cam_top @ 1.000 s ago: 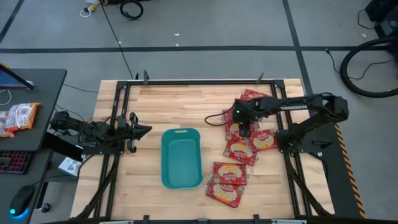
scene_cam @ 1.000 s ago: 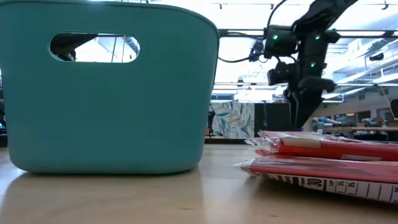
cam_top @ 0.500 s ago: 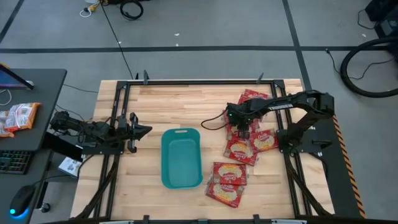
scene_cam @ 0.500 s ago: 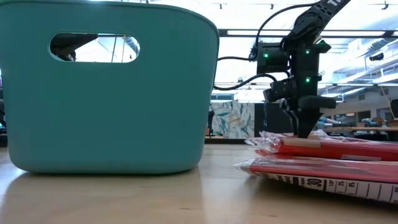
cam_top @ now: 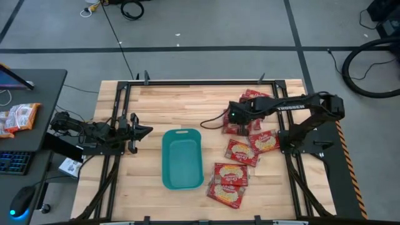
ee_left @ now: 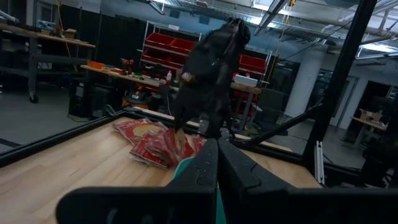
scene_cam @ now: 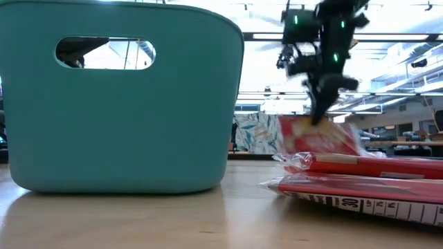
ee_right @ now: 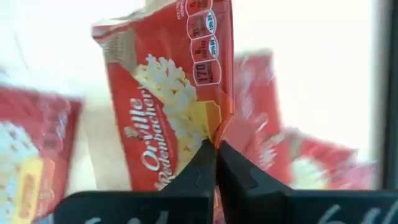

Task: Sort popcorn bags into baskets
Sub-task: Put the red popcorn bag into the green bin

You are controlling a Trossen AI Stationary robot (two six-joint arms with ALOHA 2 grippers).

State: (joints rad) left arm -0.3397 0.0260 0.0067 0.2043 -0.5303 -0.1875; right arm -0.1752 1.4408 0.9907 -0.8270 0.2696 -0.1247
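Right wrist view shows the right gripper (ee_right: 216, 148) pinching a popcorn bag (ee_right: 174, 93), lifted above the other bags (cam_top: 240, 153), right of the basket (cam_top: 182, 158); left gripper (cam_top: 145, 130) is pressed together at the left

Red popcorn bags (cam_top: 240, 150) with cream-yellow popcorn pictures and white lettering; teal-green basket (cam_top: 182, 157); pale wood table (cam_top: 175, 106).
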